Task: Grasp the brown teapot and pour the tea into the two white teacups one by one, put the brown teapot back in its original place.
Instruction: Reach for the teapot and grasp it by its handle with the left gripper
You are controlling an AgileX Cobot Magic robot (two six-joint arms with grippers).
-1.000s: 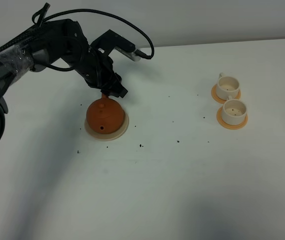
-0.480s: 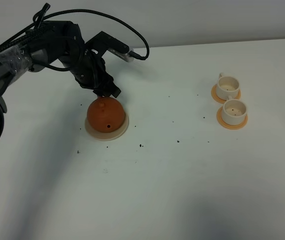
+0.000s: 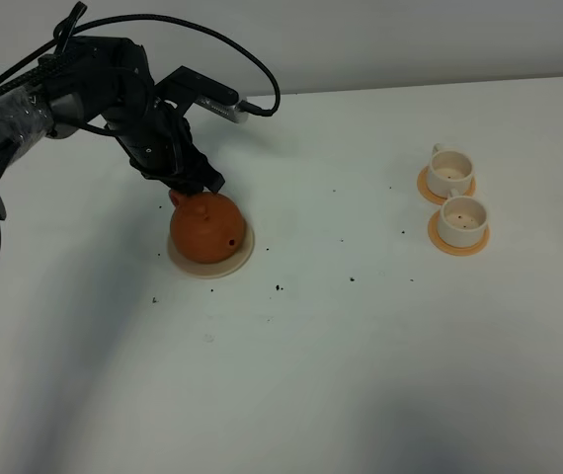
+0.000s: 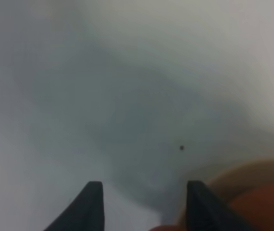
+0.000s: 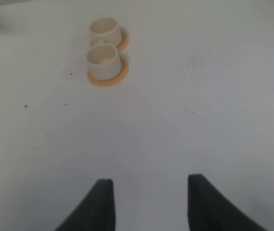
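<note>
Brown teapot (image 3: pixel 205 229) upright on coaster (image 3: pixel 217 271), spout front-right, handle back-left.

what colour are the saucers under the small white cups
Orange round saucers, clearest in exterior high view.

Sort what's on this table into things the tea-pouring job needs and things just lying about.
Job: brown teapot, cream coaster beneath it, far white teacup, near white teacup, their orange saucers, left gripper.
Lying about: small dark specks scattered on the white table.

Teapot (image 3: pixel 205 228) on coaster (image 3: pixel 245 256), left end effector (image 3: pixel 198 186) just beside its 11 o'clock; far cup (image 3: pixel 449 170) and near cup (image 3: pixel 462 219) toward 3 o'clock.
</note>
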